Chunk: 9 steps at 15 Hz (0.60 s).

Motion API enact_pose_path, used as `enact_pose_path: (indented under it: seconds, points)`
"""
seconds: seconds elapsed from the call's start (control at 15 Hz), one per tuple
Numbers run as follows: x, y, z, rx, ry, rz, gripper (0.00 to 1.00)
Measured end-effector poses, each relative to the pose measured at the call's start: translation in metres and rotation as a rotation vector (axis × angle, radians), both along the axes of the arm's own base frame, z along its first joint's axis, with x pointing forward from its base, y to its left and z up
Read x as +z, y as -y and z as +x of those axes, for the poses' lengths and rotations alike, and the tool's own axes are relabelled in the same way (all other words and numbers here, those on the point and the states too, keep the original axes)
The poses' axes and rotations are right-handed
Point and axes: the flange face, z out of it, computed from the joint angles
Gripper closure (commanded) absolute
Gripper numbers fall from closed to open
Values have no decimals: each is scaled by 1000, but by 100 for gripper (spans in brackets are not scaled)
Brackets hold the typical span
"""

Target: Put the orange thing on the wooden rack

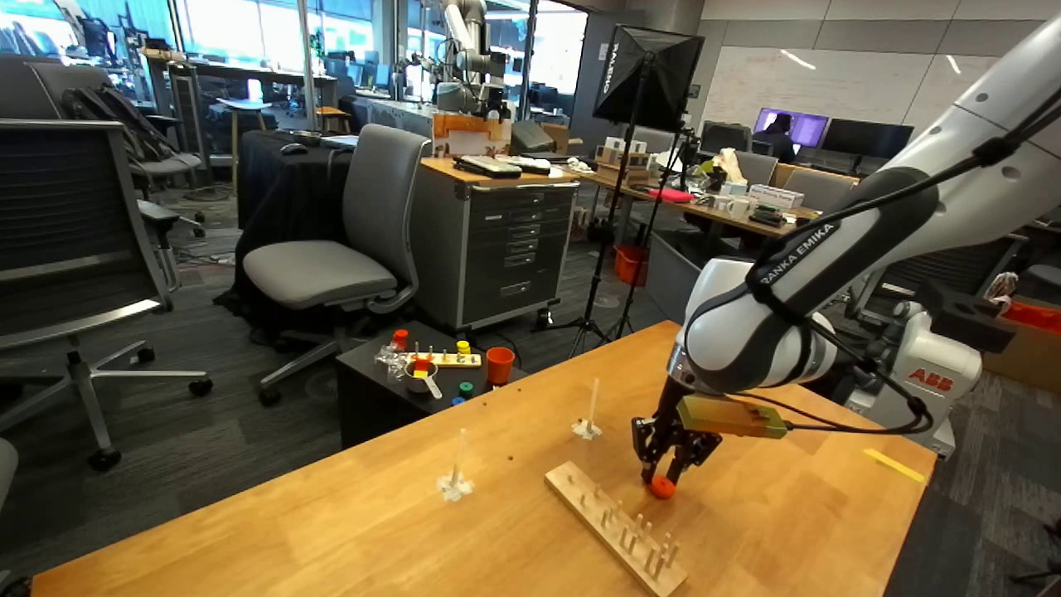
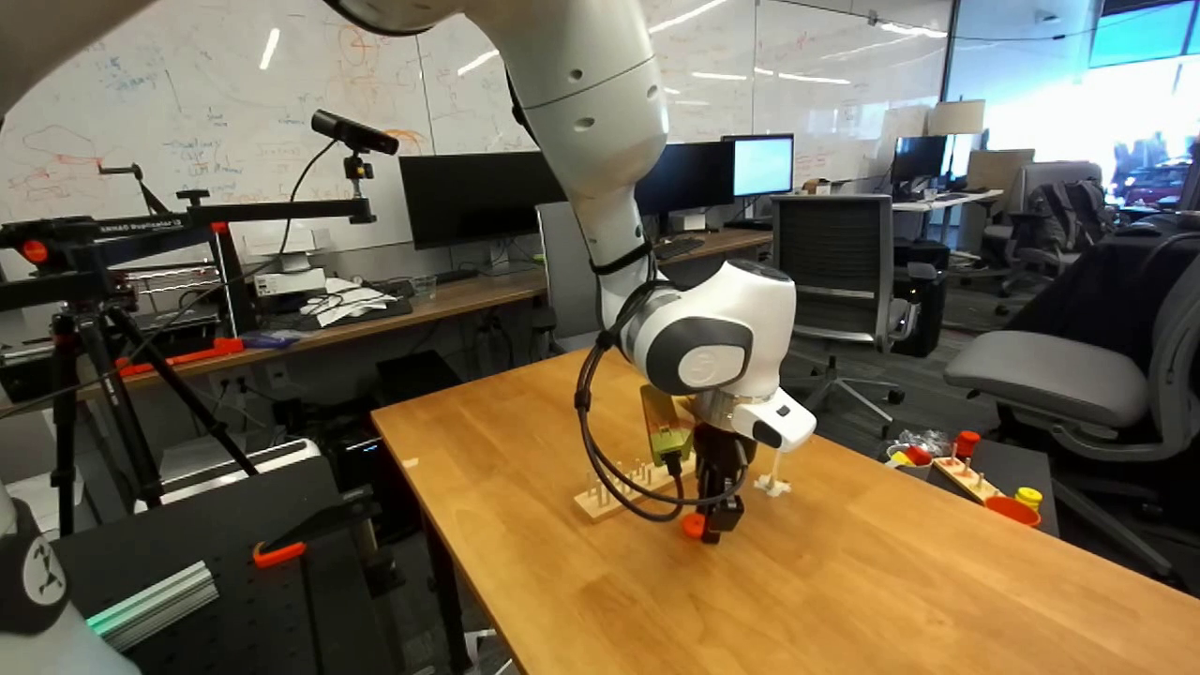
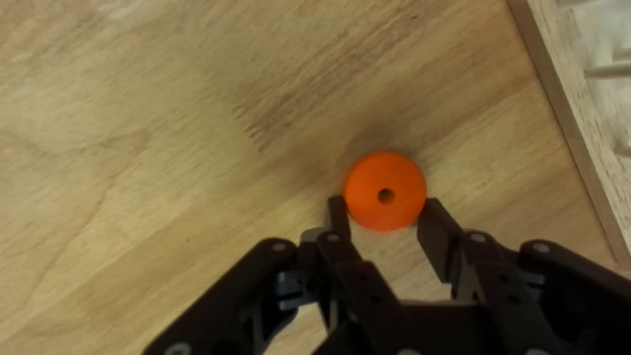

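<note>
The hand [image 3: 384, 202] grasps the orange disc [image 3: 384, 178] at opposite sides of its rim. The disc, bored at its center, sits on the worktop [image 1: 348, 531], near but apart from the pegged wooden rack [image 1: 612, 528]. Two upright rods [image 1: 593, 402] share this surface. Past the worktop, a black side table [image 1: 369, 375] carries an orange cup [image 1: 499, 366].

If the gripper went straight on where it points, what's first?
Likely the tabletop: the gripper points down at it, jaws seemingly closed on the orange disc. Any gap underneath is hard to judge.
</note>
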Motion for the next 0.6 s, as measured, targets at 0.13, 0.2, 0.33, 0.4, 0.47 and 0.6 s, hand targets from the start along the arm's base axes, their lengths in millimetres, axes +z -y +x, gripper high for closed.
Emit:
enact_pose_path:
  seconds: [0.13, 0.2, 0.33, 0.4, 0.47, 0.6]
  points:
    - [0, 1, 0, -7, 0, 6, 84]
    - [0, 1, 0, -7, 0, 6, 84]
    - [0, 1, 0, -7, 0, 6, 84]
    - [0, 1, 0, -7, 0, 6, 84]
    - [0, 0, 0, -6, 0, 6, 84]
    - [0, -2, 0, 0, 0, 7, 84]
